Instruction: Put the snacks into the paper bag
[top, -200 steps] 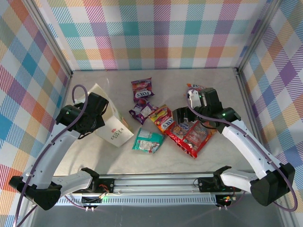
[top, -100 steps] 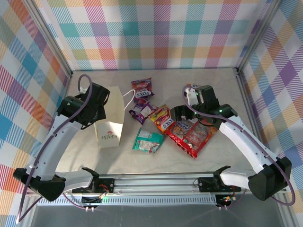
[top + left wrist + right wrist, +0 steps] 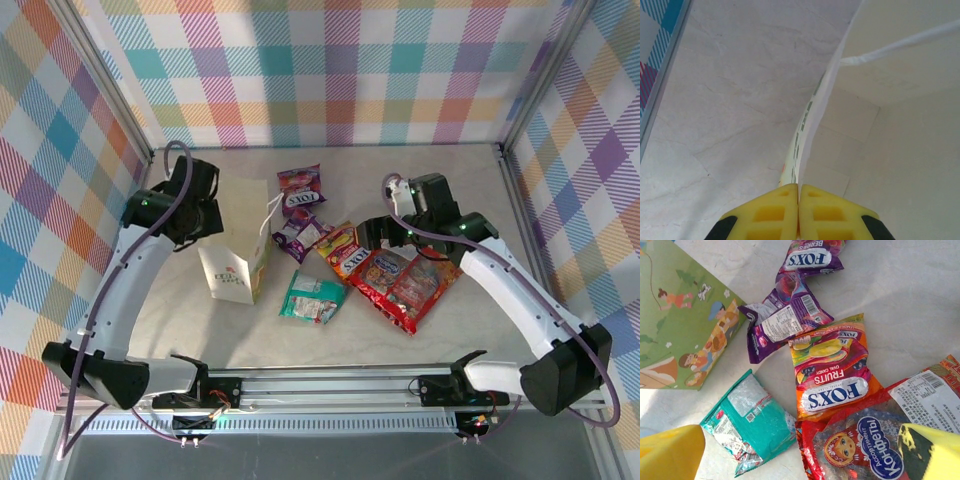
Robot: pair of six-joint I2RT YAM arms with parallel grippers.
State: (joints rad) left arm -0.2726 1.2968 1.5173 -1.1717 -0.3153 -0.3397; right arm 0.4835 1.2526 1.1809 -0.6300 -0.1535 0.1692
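The left gripper [image 3: 798, 192] clamps the rim of the paper bag [image 3: 890, 130], whose wall runs straight ahead of it. The right gripper [image 3: 375, 235] hangs spread over the orange-red packet [image 3: 832, 367] (other snacks [image 3: 755, 425] lie around it). The bag's mouth is wide open, but a dropped packet could catch its edge and topple it.

5 snack pkts [image 3: 405, 285] (2 purple), 1 paper bag [image 3: 232, 272].
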